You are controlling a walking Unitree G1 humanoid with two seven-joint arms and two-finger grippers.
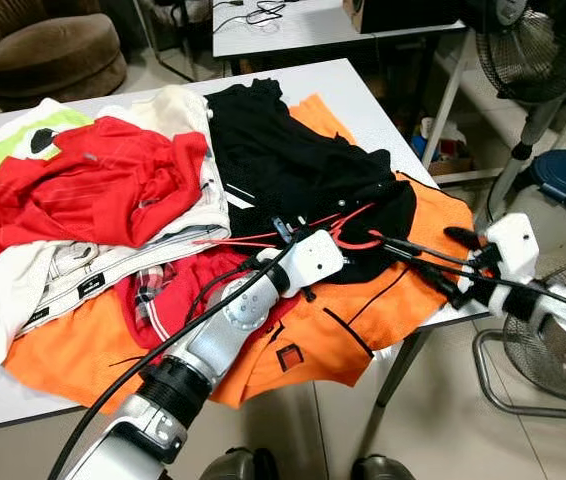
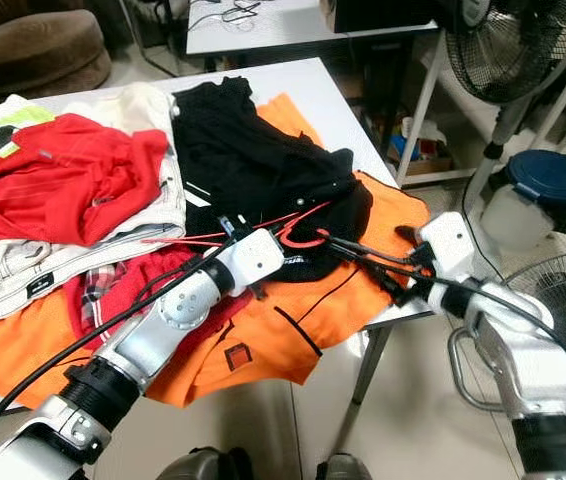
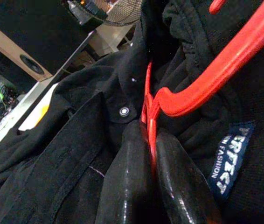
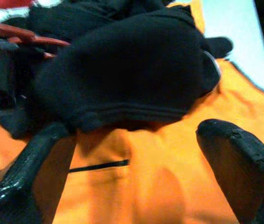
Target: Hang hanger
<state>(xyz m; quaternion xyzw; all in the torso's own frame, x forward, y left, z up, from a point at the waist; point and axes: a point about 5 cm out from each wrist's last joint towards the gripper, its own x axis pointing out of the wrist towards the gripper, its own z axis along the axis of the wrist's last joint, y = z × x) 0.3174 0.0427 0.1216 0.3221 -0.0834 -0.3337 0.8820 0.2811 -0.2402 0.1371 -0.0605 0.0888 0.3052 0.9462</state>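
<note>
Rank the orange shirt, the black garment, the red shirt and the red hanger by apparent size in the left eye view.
1. orange shirt
2. black garment and red shirt: look alike, unranked
3. red hanger, held by the left gripper

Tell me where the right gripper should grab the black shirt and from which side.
Probably the folded hem edge of the black shirt that bulges over the orange shirt, approached from the table's near right corner. The right gripper is open and faces that thick fold, while the left gripper pinches the red hanger.
</note>
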